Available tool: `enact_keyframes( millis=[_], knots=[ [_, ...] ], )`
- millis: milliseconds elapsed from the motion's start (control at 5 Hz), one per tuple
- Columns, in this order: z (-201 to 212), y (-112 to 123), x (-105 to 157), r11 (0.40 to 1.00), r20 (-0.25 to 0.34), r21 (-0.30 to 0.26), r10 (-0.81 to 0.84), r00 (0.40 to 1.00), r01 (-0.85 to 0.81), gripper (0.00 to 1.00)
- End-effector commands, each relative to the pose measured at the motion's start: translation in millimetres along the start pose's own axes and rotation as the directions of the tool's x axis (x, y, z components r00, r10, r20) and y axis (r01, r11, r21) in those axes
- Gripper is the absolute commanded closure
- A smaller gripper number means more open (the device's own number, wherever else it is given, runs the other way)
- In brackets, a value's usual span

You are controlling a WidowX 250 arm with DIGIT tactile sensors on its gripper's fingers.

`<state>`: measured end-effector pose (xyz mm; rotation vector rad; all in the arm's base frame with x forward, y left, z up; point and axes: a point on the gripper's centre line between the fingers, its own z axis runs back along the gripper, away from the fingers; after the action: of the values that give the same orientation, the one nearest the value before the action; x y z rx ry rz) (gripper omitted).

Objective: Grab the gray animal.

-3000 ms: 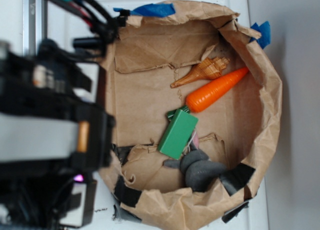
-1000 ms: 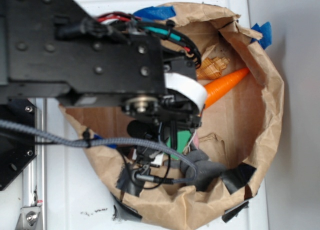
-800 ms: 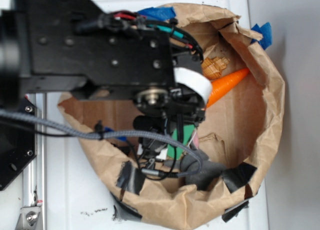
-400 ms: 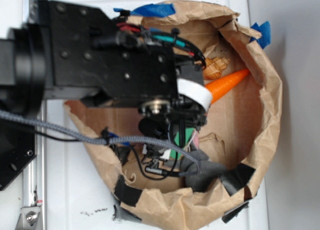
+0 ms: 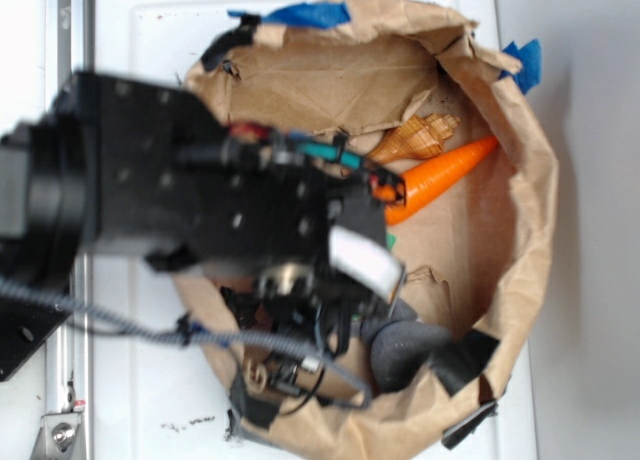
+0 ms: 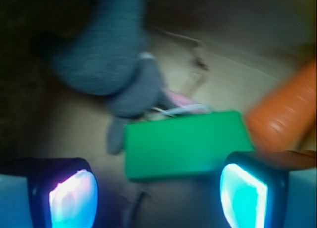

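The gray animal (image 5: 405, 345) is a dark gray lumpy soft toy at the near right of the brown paper nest (image 5: 530, 220), partly hidden by my arm. In the wrist view the gray animal (image 6: 106, 59) lies at the upper left, its stubby limb touching the green block (image 6: 185, 143). My gripper (image 6: 158, 196) is open and empty, its two glowing fingertips (image 6: 73, 198) wide apart at the bottom of the view, with the green block just beyond the gap. In the exterior view the gripper is hidden under the black arm (image 5: 200, 200).
An orange carrot (image 5: 440, 178) and a tan seashell (image 5: 415, 137) lie in the nest's far right part. Black tape patches (image 5: 462, 360) and blue tape (image 5: 300, 15) sit on the paper rim. The carrot (image 6: 287, 114) shows at the right of the wrist view.
The arm has swung in over the nest and then moved down and toward the near side, now covering the green block and part of the gray animal.
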<state>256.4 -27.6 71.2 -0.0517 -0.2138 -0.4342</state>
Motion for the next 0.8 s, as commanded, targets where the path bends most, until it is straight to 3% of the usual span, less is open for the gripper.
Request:
enact_keyframes(
  millis=[0,400,600],
  knots=[
    [-3.0,-26.0,20.1,0.987,0.090,0.054,-0.154,0.984,0.149,0.00],
    [-14.3,-7.2,37.1,0.991,0.130,0.046,-0.127,0.983,0.122,0.00],
    [-26.8,-10.8,40.8,0.983,0.197,-0.054,-0.163,0.967,0.177,0.00]
  ],
)
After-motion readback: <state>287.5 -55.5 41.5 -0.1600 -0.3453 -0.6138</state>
